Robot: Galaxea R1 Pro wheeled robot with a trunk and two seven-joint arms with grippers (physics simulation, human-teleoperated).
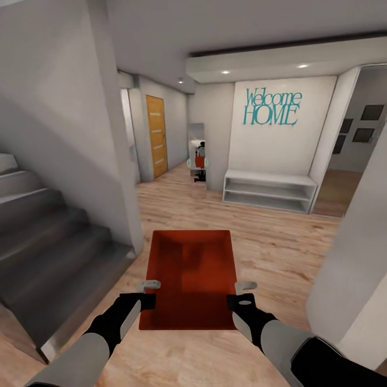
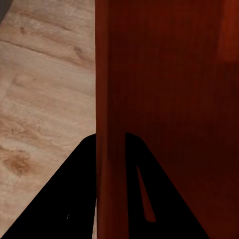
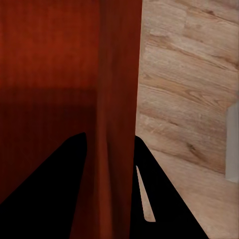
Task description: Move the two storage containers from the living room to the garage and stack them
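A red-orange open-topped storage container [image 1: 191, 274] hangs level above the light wood plank floor, held between both arms in the head view. My left gripper [image 1: 148, 293] is shut on its left wall [image 2: 112, 99], with one dark finger on each side of the wall. On the opposite side, my right gripper [image 1: 242, 294] is shut on the right wall [image 3: 117, 99] in the same way. The container's inside looks empty.
A grey staircase [image 1: 48, 236] rises at the left beside a white wall corner [image 1: 121, 177]. Ahead, an orange-brown door [image 1: 156, 137] stands down a hallway, next to a mirror [image 1: 198, 153]. A low white shelf [image 1: 269, 191] sits under "Welcome HOME" lettering. A white wall [image 1: 355, 269] is close at the right.
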